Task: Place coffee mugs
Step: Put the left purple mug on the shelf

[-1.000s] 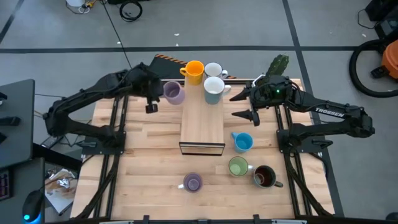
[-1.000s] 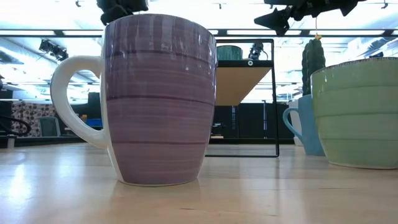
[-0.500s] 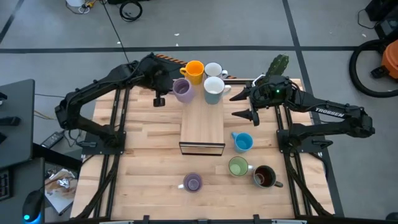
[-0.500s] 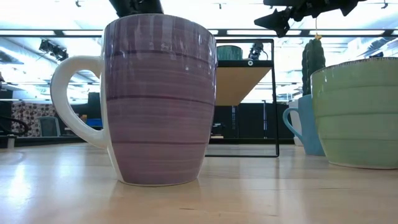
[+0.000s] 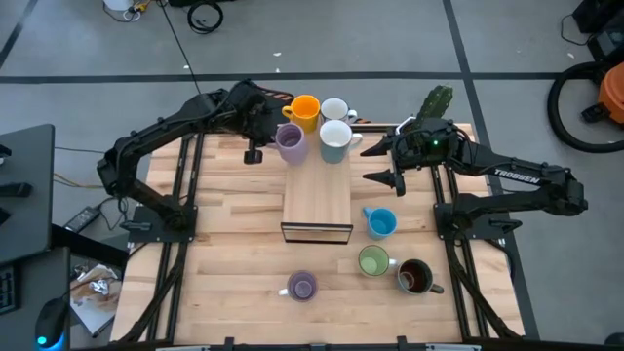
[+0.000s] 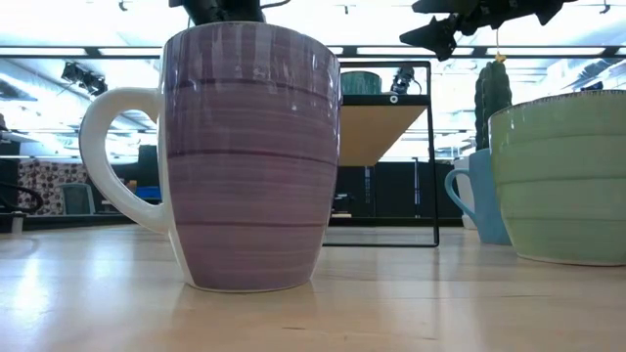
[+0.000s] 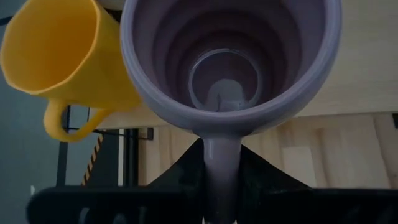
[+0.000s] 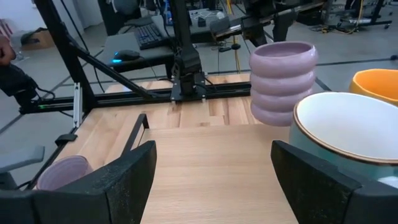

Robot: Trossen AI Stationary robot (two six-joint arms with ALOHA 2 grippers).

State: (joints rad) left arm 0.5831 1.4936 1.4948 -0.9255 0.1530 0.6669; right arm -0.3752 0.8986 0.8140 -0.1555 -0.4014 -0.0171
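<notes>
Purple mug [image 5: 290,142] hangs by its handle in the left tool [image 5: 265,129], beside the orange mug [image 5: 304,112].

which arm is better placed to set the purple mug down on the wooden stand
Left. The left gripper is shut on the purple mug by its handle, at the wooden stand beside the orange mug. The right gripper is open and empty.

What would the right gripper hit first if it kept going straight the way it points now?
The right gripper is open and points across the wooden shelf top. Straight ahead the shelf top looks free; the white mug sits beside that line and the purple mug farther along, so either could be grazed, though depth is unclear.
</notes>
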